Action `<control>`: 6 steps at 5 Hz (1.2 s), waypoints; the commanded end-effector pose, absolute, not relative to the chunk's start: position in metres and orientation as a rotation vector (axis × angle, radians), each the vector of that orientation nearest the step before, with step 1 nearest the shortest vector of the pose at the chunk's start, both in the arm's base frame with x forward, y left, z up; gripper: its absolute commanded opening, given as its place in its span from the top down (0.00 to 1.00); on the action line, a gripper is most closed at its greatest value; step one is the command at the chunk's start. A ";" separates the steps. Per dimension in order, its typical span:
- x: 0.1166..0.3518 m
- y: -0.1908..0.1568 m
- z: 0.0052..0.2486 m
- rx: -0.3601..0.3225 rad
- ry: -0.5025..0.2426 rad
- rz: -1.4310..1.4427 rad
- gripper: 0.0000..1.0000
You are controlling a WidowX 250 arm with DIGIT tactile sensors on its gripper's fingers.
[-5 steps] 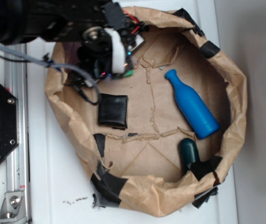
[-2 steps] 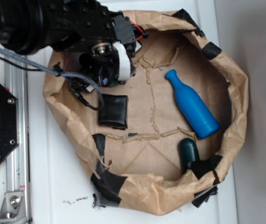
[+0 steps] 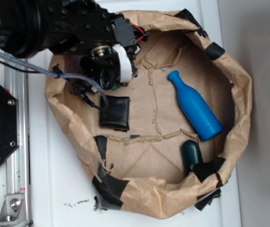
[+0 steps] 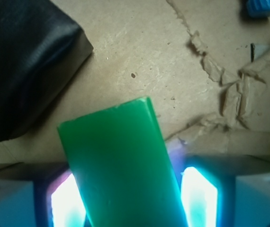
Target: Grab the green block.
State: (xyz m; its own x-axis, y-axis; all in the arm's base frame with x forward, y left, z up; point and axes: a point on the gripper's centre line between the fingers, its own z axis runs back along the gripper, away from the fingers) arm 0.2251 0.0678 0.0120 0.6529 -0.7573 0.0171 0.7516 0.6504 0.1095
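Between the two glowing fingertips of the gripper (image 4: 125,198) sits the green block (image 4: 121,165), a smooth bright bar that runs up the middle of the wrist view with its far end jutting out over bare brown paper. The fingers (image 4: 199,198) stand just beside its long edges on either side; whether they press on it or stand a hair off cannot be told. In the exterior view the block is all but hidden beneath the robot's black wrist, with only a sliver of green (image 3: 114,85) showing under the white strip on the wrist, up in the upper left of the paper nest (image 3: 239,118), a ring of crumpled brown paper patched with black tape. Just beside the block lies the black square pad (image 3: 115,112), its corner filling the upper left of the wrist view. Well apart, across a torn seam in the paper floor (image 4: 211,66), the blue bottle (image 3: 194,107) lies on its side with its neck toward the arm, and the dark teal cylinder (image 3: 191,155) rests near the nest's lower right wall. A grey cable (image 3: 73,78) loops from the arm across the left rim.
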 end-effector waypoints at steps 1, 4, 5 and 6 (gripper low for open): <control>0.231 0.040 0.070 0.047 -0.247 -0.639 1.00; 0.280 -0.007 0.179 -0.109 -0.157 0.155 1.00; 0.277 0.000 0.168 -0.094 -0.154 0.278 1.00; 0.277 0.003 0.167 -0.112 -0.150 0.300 1.00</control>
